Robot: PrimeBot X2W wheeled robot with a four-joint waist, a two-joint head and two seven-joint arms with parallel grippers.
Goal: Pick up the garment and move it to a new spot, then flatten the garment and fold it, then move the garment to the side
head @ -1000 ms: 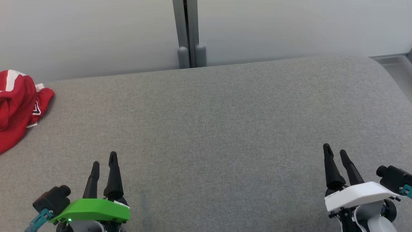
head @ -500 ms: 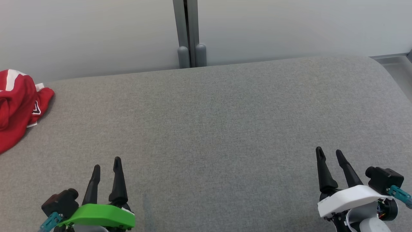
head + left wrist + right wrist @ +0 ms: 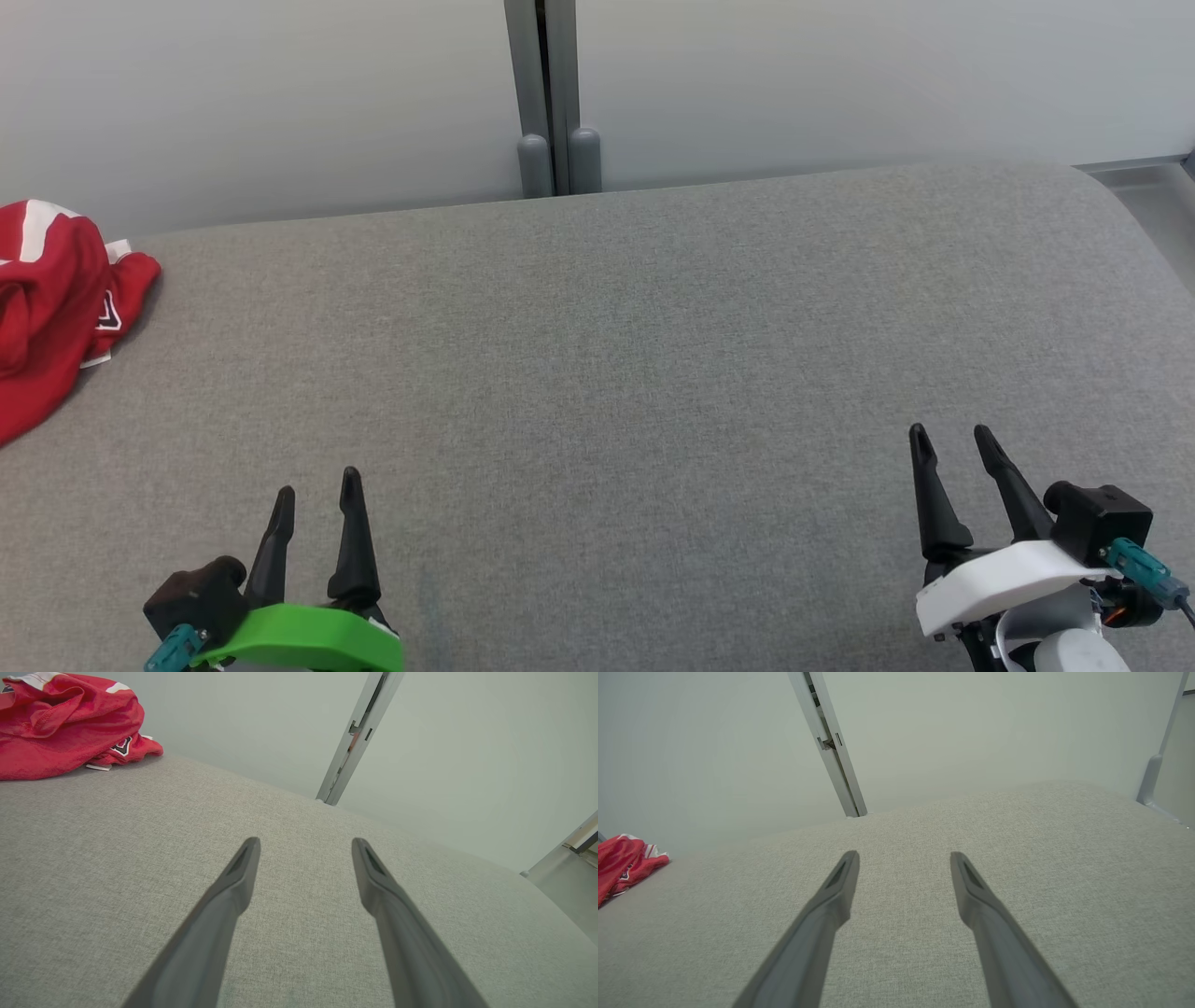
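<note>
Finds the garment (image 3: pixel 47 308) crumpled in a red heap at the left edge of the head view, cut off by the frame, lying on the grey fabric surface (image 3: pixel 597 355) close to its far rim. Shows a white stripe at the top of the heap and a patch of navy, white-outlined lettering (image 3: pixel 107 313) on the fold facing right. Places the garment (image 3: pixel 60 723) in the upper left corner of the left wrist view, with a small white tag (image 3: pixel 98 767) flat on the fabric at its lower edge. Places the garment (image 3: pixel 623 861) small at the left edge of the right wrist view, about halfway down.

Puts the left gripper (image 3: pixel 317 483) at the lower left of the head view, above a green cover (image 3: pixel 299 639), fingers pointing up the frame. Jaws spread, bare fabric between them, nothing pinched; same wide gap in the left wrist view (image 3: pixel 304 843). Well apart from the garment.

Puts the right gripper (image 3: pixel 951 432) at the lower right, above a white cover (image 3: pixel 999 574). Jaws likewise spread and holding nothing, as in the right wrist view (image 3: pixel 904 856).

Behind the surface, along the top of the frame: a pale wall (image 3: pixel 280 93) and a grey upright post (image 3: pixel 551 93).
</note>
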